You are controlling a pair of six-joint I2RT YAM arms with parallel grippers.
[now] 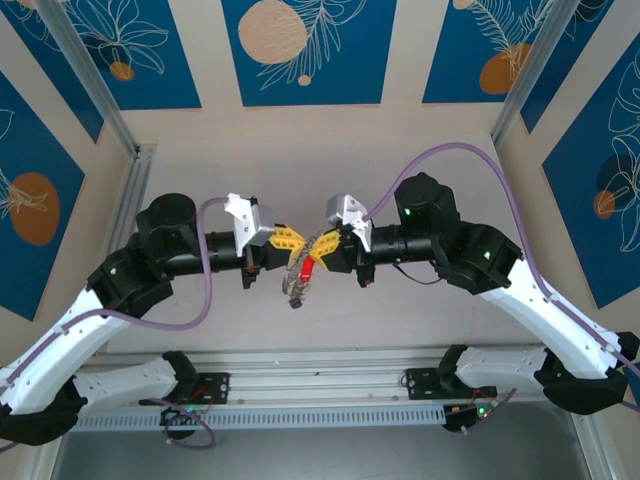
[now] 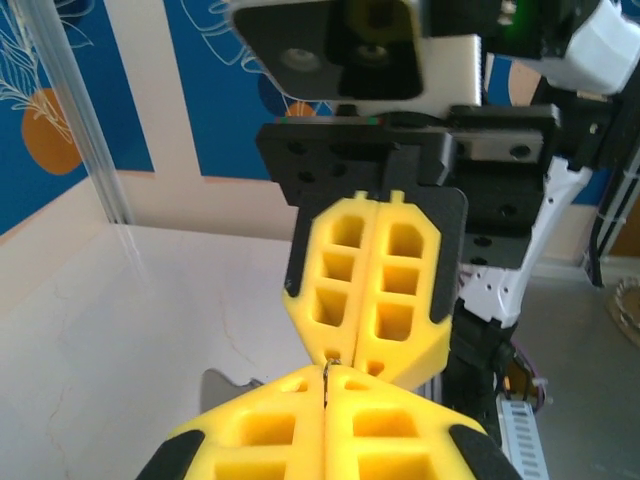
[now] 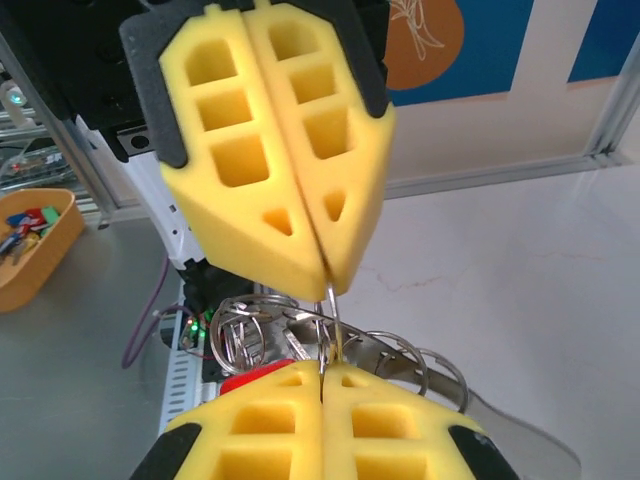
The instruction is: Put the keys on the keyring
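The bench (image 1: 330, 335) has a pale, off-white top with faint, thin veins running across it. Soft grey shadows (image 3: 520, 440) fall on its middle. Aluminium posts (image 1: 90, 85) stand at its far corners, where the top meets cream walls. Along its near edge runs a ribbed aluminium rail (image 1: 320, 385), and the two black arm bases (image 1: 195, 385) sit on this rail, well apart. Past the rail lies a lower grey surface (image 3: 90, 400); on it rests a tan bowl (image 3: 30, 260) holding small coloured pieces, too small to tell apart.
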